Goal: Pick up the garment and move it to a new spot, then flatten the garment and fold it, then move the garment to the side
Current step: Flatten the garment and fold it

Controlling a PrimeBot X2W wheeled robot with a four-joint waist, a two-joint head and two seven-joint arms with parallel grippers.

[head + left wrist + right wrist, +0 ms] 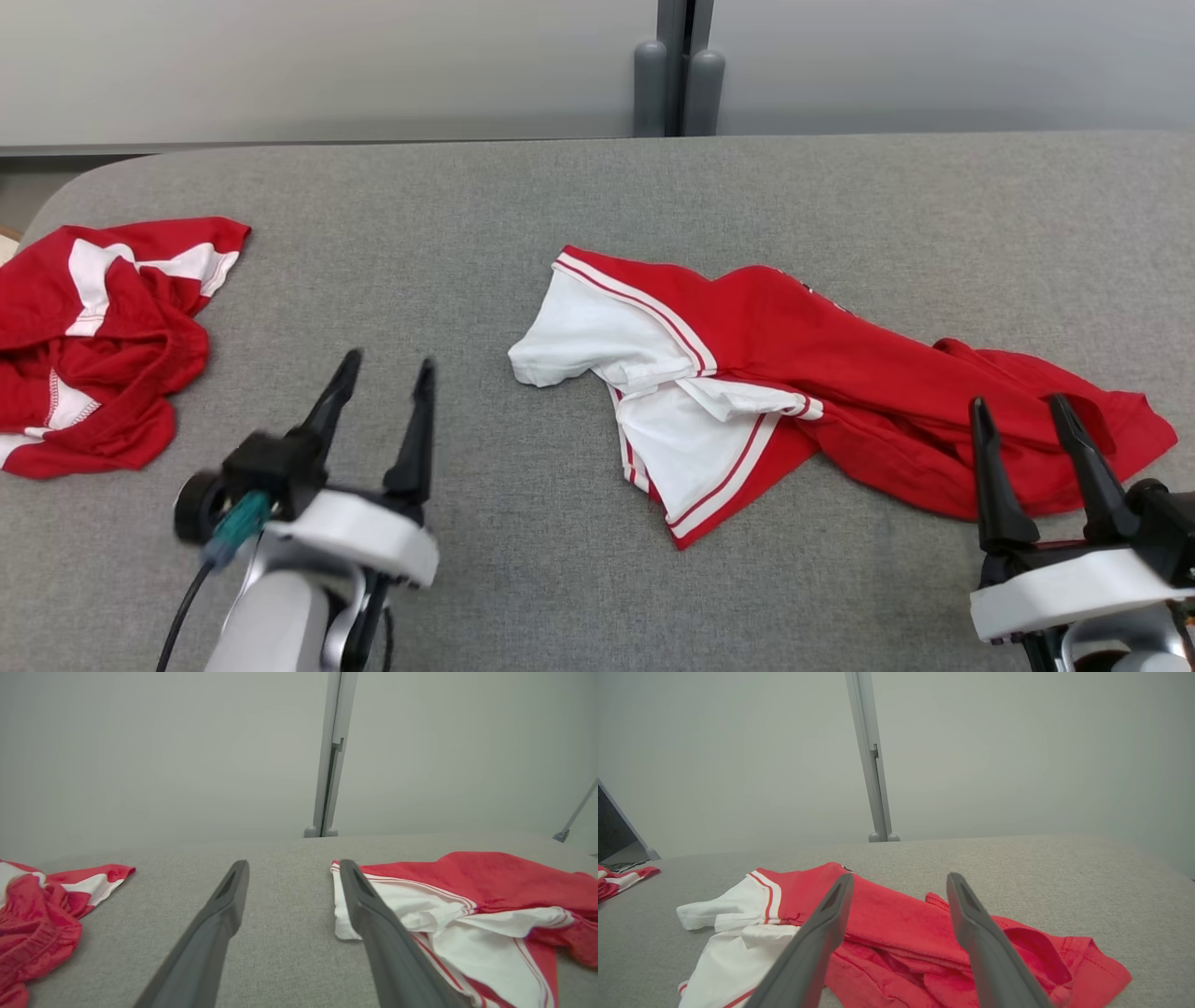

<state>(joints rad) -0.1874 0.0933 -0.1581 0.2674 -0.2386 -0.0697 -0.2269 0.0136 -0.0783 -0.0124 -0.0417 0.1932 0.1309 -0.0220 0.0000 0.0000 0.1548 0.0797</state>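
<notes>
Garment (794,373) lies crumpled centre-right in the head view on the grey surface (560,187), long axis left to right, with the white end left and the red end lower right. Right gripper (1019,401) sits at the red end and is nearer; left gripper (389,359) is apart from the white end. Both are spread and empty.

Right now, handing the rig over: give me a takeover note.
Garment: crumpled in the middle of the table, neither flat nor folded.
Second garment: bunched at the far left.
Left gripper: open, empty, over bare table left of the garment.
Right gripper: open, empty, at the garment's right end.
Done: nothing visible. Left: pick up, move, flatten, fold, set aside.
</notes>
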